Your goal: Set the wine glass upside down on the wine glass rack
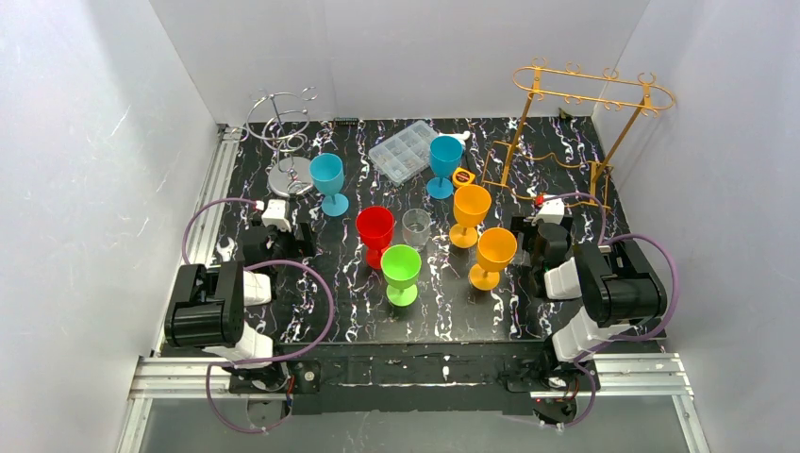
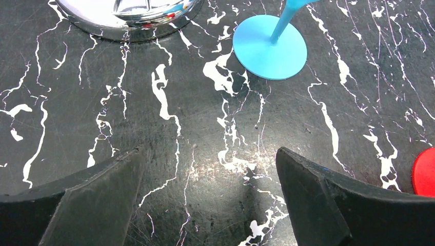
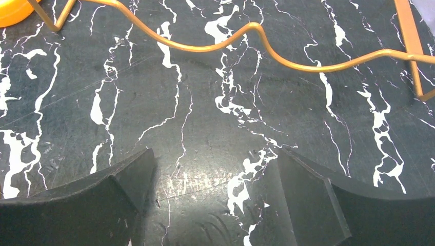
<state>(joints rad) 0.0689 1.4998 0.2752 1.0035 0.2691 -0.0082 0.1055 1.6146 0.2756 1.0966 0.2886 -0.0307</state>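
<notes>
Both arms sit low with nothing in hand. The left gripper [image 2: 208, 154] and right gripper [image 3: 215, 154] each hold their jaws spread wide over bare marbled table [image 1: 472, 316], probably so the goblets stay reachable. The gold wine glass rack [image 1: 534, 92] carries nothing yet. Every glass stands upright to its left, the nearest orange wine glass [image 1: 494, 253] in front of it. A second orange glass [image 1: 471, 208] and a blue glass [image 1: 445, 156] crowd its left post. The red glass [image 1: 375, 229], green glass [image 1: 401, 269], clear tumbler [image 1: 416, 226], compartment box [image 1: 403, 151] and silver rack [image 1: 286, 175] lie farther left.
</notes>
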